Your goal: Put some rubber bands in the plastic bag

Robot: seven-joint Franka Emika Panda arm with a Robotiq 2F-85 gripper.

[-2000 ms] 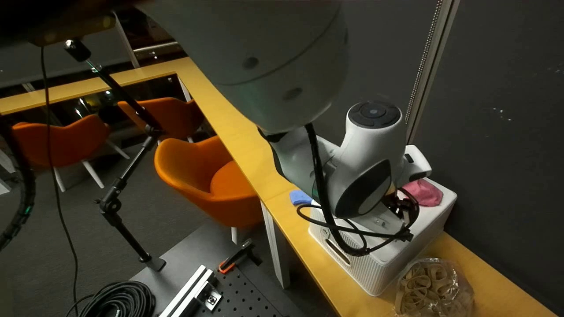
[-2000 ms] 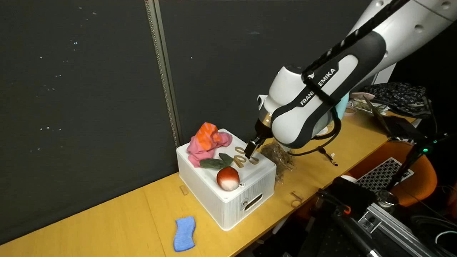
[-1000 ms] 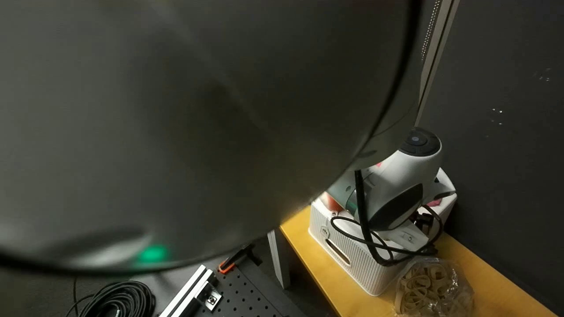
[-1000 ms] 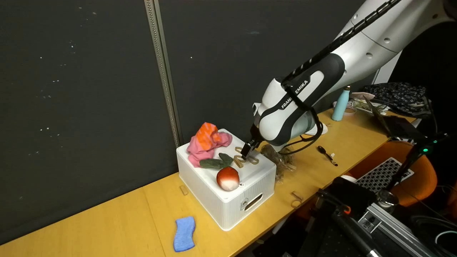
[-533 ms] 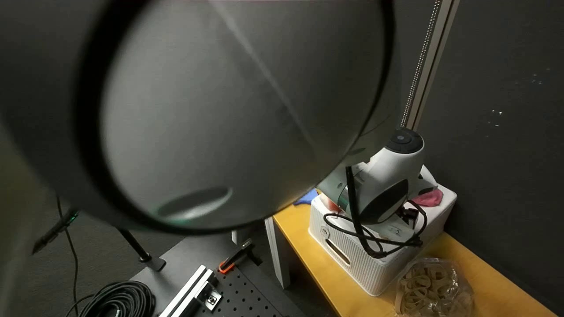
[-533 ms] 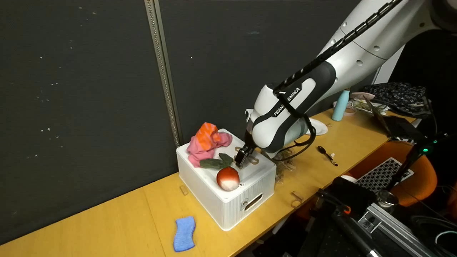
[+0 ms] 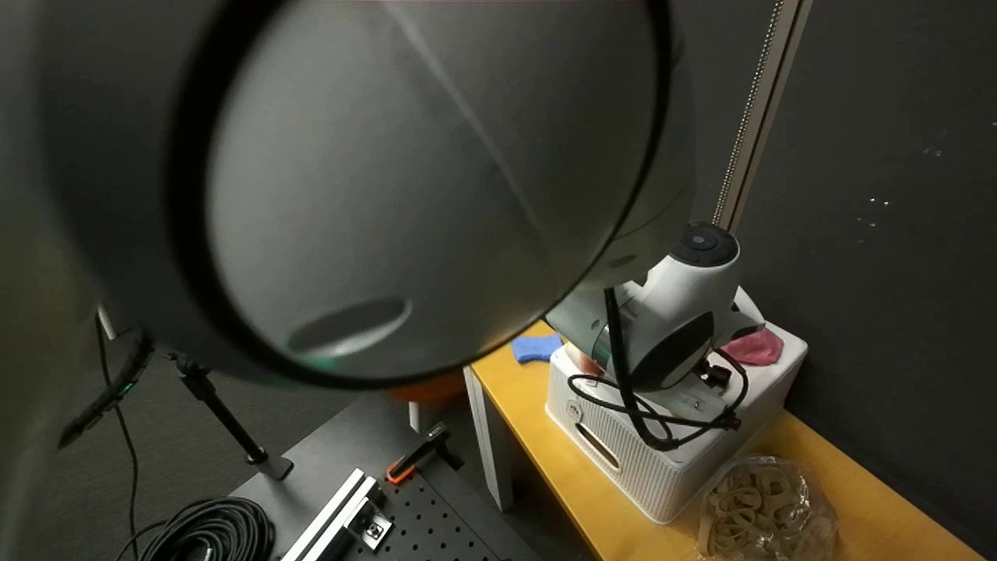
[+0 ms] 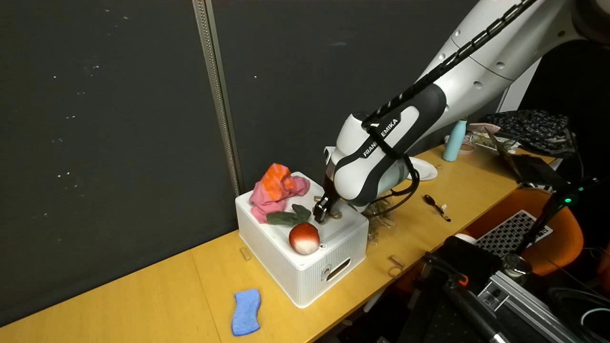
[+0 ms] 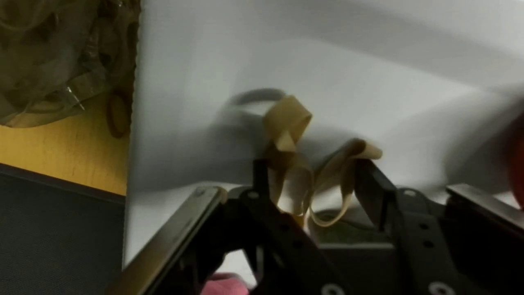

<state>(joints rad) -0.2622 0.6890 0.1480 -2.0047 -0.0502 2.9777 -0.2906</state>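
Loose tan rubber bands lie on top of the white box. In the wrist view my gripper is low over the box, its fingers apart, with curled, overlapping bands between them and touching them. The bands are still looped, not pressed flat. In an exterior view the gripper is down at the bands, and one band shows beside it. The clear plastic bag with several rubber bands in it stands on the table against the box. It also shows in the wrist view.
On the box are a pink and orange cloth, green leaves and a red and white round object. A blue cloth, stray bands and a black spoon lie on the table. A dark wall stands behind.
In an exterior view my arm has moved left and down, bringing the gripper to the bands on the box. The visible band beside it has shifted slightly left.
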